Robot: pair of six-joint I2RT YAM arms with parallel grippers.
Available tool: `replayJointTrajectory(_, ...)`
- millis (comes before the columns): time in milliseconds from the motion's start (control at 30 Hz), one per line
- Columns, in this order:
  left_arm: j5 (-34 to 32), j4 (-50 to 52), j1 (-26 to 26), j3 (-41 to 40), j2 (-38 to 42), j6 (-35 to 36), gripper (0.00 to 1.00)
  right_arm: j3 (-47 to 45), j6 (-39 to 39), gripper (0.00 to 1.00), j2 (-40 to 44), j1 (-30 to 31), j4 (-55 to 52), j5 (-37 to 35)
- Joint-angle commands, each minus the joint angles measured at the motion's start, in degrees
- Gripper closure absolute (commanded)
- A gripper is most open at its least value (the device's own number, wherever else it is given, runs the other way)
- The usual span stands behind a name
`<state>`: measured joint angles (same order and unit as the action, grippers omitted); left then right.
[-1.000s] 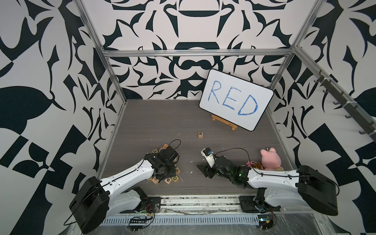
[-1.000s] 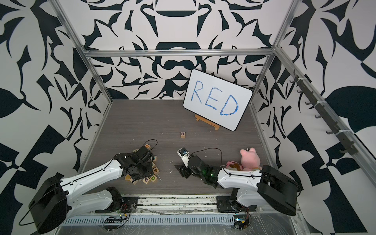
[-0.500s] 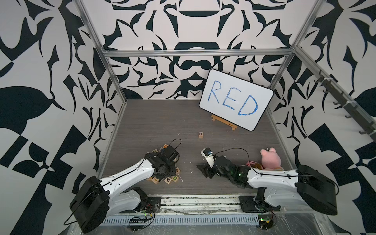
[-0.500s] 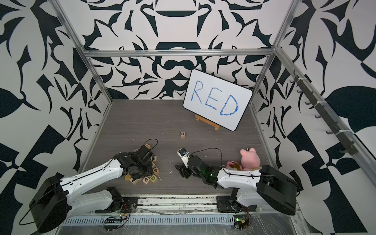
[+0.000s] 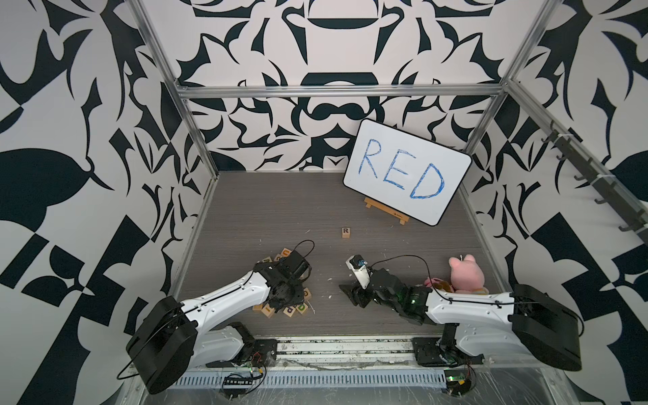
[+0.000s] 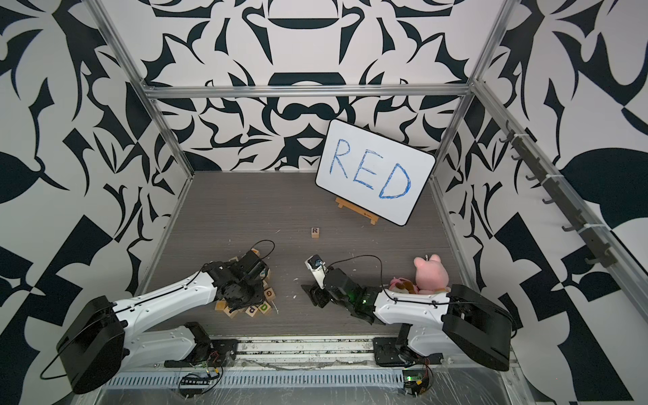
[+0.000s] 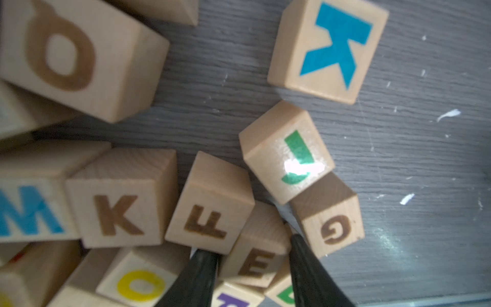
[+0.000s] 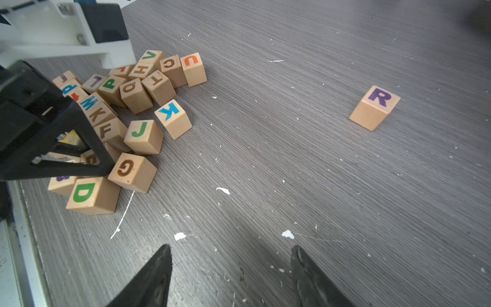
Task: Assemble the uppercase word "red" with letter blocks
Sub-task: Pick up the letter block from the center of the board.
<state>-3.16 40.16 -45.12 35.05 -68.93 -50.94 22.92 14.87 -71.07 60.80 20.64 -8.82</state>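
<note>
The R block stands alone mid-table, its purple letter facing up. My left gripper is down in the pile of letter blocks, its black fingers part open around a block showing a brown E. In both top views the arm's wrist hides this. The green D block lies at the pile's near edge, beside the E. My right gripper is open and empty, low over bare table right of the pile.
A white board with blue handwritten "RED" leans on a wooden stand at the back right. A pink plush toy sits by the right arm. G, J and F blocks crowd the E. A purple-lettered block lies under it.
My left gripper's jaws have narrowed around the E block while the arm stayed over the pile. The right arm has not moved.
</note>
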Motion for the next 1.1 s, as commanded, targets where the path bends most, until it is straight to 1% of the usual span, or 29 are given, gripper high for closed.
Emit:
replayJointTrajectory(0, -1.5, 2.4, -0.2, 1.4, -0.5, 0.2, 0.54, 0.9, -0.5, 0.31, 0.7, 0.1, 0.9, -1.2)
replayJointTrajectory(133, -1.5, 1.8, -0.2, 1.2, 0.9, -0.7, 0.56, 1.0, -0.5, 0.3, 0.4, 0.1, 0.9, -1.2)
replayJointTrajectory(333, -2.4, 1.2, -0.2, 0.8, 2.8, -2.0, 0.53, 1.0, -0.5, 0.3, 0.5, 0.1, 0.8, -1.5)
replayJointTrajectory(833, -0.1, 0.8, -0.2, 0.6, 0.5, -1.6, 0.56, 1.0, -0.4, 0.3, 0.4, 0.1, 0.8, -1.3)
replayJointTrajectory(1067, -0.1, 0.7, -0.3, 0.4, -0.7, -2.2, 0.56, 1.1, -0.4, 0.3, 0.3, 0.1, 0.8, -1.3)
